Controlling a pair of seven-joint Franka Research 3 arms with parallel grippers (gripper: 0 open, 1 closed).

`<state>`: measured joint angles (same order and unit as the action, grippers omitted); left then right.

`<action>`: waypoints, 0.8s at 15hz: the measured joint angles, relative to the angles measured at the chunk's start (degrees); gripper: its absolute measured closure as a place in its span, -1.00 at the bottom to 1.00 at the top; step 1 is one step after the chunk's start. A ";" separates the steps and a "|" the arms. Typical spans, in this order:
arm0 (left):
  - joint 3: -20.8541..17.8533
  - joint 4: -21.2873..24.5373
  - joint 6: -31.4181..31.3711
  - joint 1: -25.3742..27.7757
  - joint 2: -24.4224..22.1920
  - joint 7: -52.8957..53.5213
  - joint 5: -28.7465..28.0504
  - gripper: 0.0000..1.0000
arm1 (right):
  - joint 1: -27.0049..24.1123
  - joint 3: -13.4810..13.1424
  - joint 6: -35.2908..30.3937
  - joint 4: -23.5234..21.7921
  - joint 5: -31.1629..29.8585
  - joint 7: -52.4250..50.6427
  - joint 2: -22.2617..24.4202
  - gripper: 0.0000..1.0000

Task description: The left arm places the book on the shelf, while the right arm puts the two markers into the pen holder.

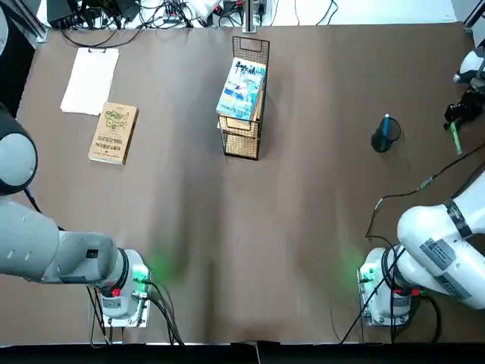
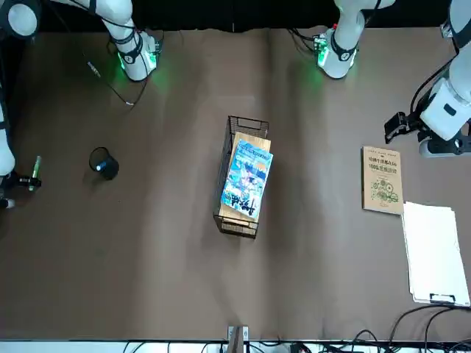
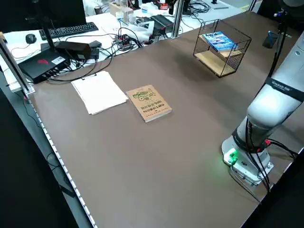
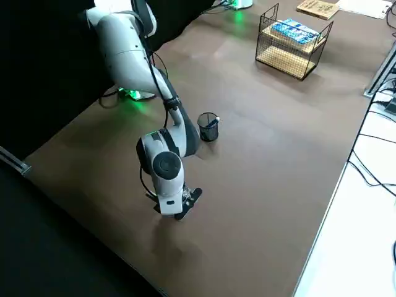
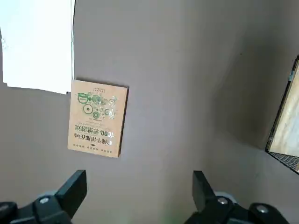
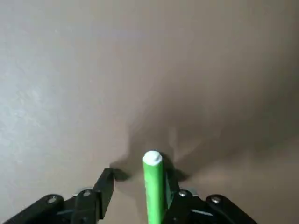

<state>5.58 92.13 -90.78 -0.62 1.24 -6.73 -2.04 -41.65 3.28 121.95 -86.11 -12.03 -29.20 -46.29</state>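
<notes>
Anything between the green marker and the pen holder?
Nothing visible: only table separates the green marker, at the right gripper right of the pen holder. The blue marker already occupies the holder.

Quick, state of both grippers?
Left black gripper: open, nothing between its fingers.
Right black gripper: light-green marker with a white end at it; half open; whether closing, cannot be told.

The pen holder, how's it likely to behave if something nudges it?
The pen holder looks light, being thin dark mesh, so it would probably slide easily. Narrow and upright, with the blue marker leaning at its rim, it might tip, then roll on its round side.
</notes>
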 joint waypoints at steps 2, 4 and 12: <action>-0.03 0.00 -0.01 0.11 0.00 0.00 -0.09 -0.99 | -0.04 -0.02 0.07 0.09 -0.33 0.01 -0.05 0.30; -0.11 0.00 -0.01 0.22 0.00 0.00 -0.10 -0.99 | -0.04 -0.01 0.04 0.10 -0.33 0.04 -0.04 0.37; -0.08 0.00 -0.03 0.15 0.00 0.01 -0.14 -0.99 | 0.11 2.02 -4.32 0.43 -0.28 -10.05 0.22 0.64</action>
<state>5.50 92.13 -90.80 -0.47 1.24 -6.72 -2.18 -41.54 5.30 117.63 -85.67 -12.32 -39.25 -46.07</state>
